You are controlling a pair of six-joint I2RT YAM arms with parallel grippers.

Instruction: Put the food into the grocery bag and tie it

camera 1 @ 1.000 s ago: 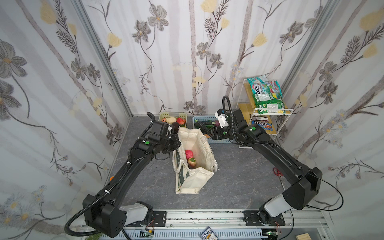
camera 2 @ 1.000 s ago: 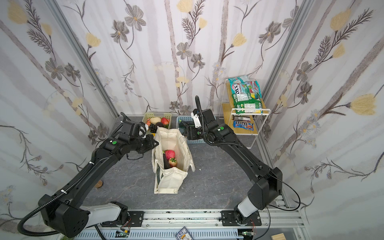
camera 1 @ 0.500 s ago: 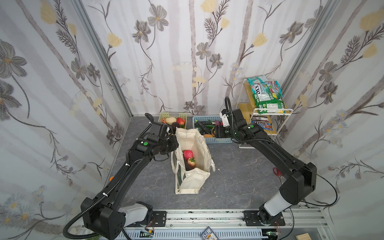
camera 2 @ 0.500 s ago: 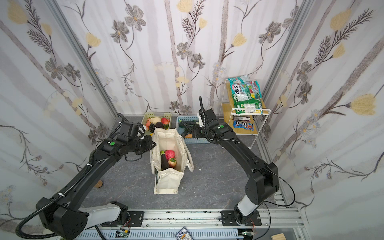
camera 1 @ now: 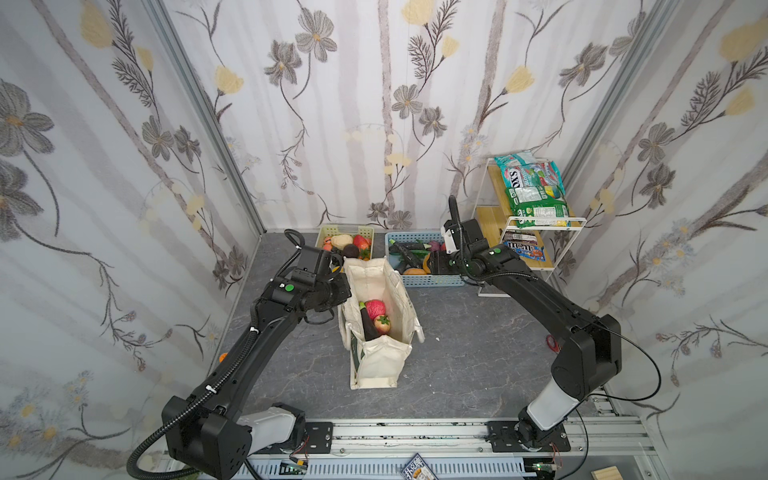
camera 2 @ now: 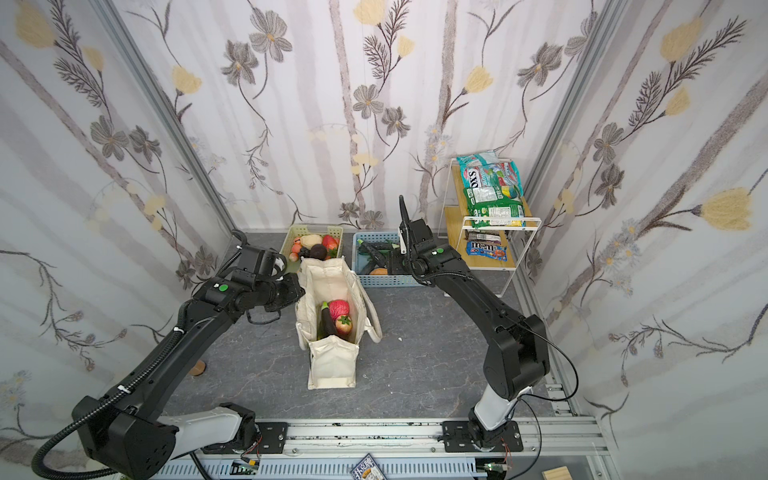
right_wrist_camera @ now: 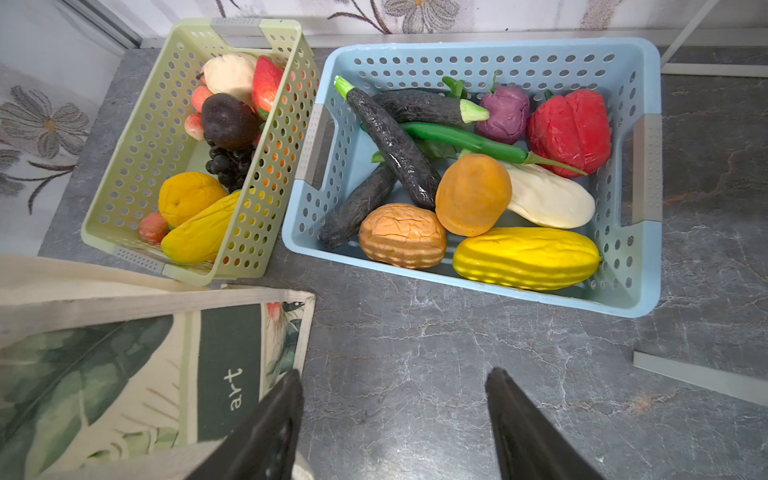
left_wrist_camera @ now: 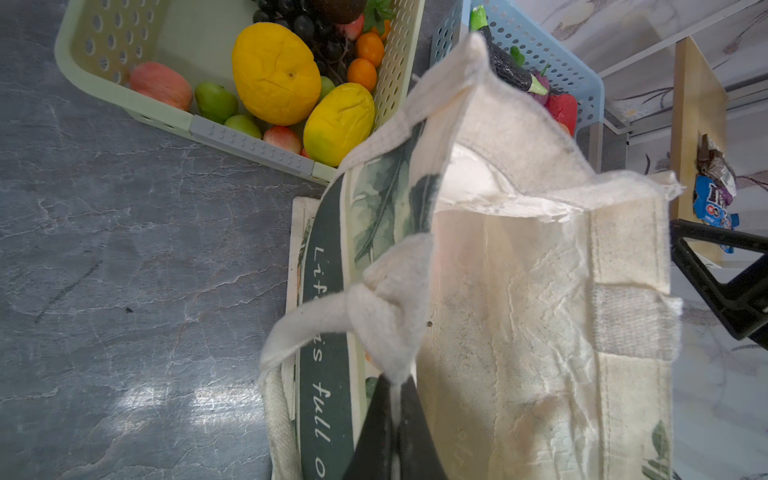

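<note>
Here the left tool (left_wrist_camera: 392, 386) pinches the strap (left_wrist_camera: 386, 316) of the bag (camera 1: 378, 361), which stands on the desk (camera 1: 457, 353) near the blue basket (right_wrist_camera: 640, 270); the right tool (right_wrist_camera: 394, 374) gapes empty above the desk. Too hard a pull could topple the bag, spilling its food (camera 1: 375, 309).

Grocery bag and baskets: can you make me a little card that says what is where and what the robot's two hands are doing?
Grocery bag: stands open on the grey table, between the two arms
Inside the bag: dark eggplant, pink-red fruit, small red fruit
Left gripper: shut on the bag's cream fabric
Right gripper: open, holding nothing, near the blue basket
Green basket: toy fruit
Blue basket: toy vegetables
Snack packets: on the rack, not in the bag
</note>
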